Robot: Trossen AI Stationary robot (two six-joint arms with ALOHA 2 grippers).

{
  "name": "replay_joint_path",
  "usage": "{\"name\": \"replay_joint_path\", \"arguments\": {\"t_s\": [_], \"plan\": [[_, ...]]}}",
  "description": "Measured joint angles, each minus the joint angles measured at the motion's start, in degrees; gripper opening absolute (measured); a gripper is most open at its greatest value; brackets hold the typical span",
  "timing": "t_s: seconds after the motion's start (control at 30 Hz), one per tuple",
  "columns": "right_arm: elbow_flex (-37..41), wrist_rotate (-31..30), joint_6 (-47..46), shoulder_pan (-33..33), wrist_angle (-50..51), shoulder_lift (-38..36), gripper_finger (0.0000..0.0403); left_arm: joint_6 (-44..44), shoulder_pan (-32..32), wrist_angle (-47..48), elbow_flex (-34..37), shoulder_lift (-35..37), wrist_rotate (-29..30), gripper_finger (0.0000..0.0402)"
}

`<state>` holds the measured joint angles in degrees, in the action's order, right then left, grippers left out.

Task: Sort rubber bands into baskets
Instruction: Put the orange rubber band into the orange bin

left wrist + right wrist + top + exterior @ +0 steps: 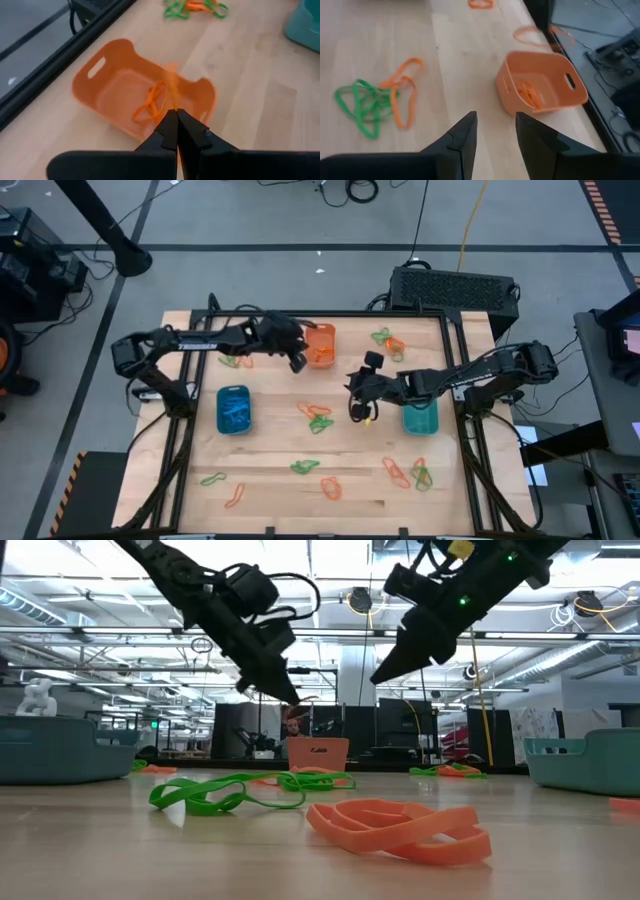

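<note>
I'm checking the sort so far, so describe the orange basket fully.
The orange basket is a small rounded-rectangular tub of smooth plastic with slot handles cut into its short walls. It sits upright on the wooden table near the far edge, open side up. A few orange rubber bands lie inside. The left claw, shut on a stretched orange band, hovers just beside it, not touching it.

Part of the brand name TROSSEN is legible on the left arm, and the orange basket has a small label; small marks on background equipment are too small to read.
</note>
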<state>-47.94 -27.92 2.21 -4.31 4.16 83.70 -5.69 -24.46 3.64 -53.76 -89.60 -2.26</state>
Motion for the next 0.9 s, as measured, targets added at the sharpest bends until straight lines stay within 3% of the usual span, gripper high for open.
{"name": "replay_joint_path", "arguments": {"t_s": [0.33, 0.47, 0.9], "plan": [[0.00, 1.17, 3.67, 0.26, -2.65, 0.00, 0.0128, -2.99, -0.26, -10.73, -0.02, -7.69, 0.92, 0.0001], [0.01, -4.71, 4.30, 0.68, 0.14, 0.00, 0.0128, -2.82, -0.22, -10.78, -0.04, -8.33, 0.87, 0.0009], [0.03, -6.32, -6.30, 11.32, 17.83, 0.00, 0.0128, -2.60, -0.31, -8.64, -0.04, -8.33, 0.90, 0.0123]]}}
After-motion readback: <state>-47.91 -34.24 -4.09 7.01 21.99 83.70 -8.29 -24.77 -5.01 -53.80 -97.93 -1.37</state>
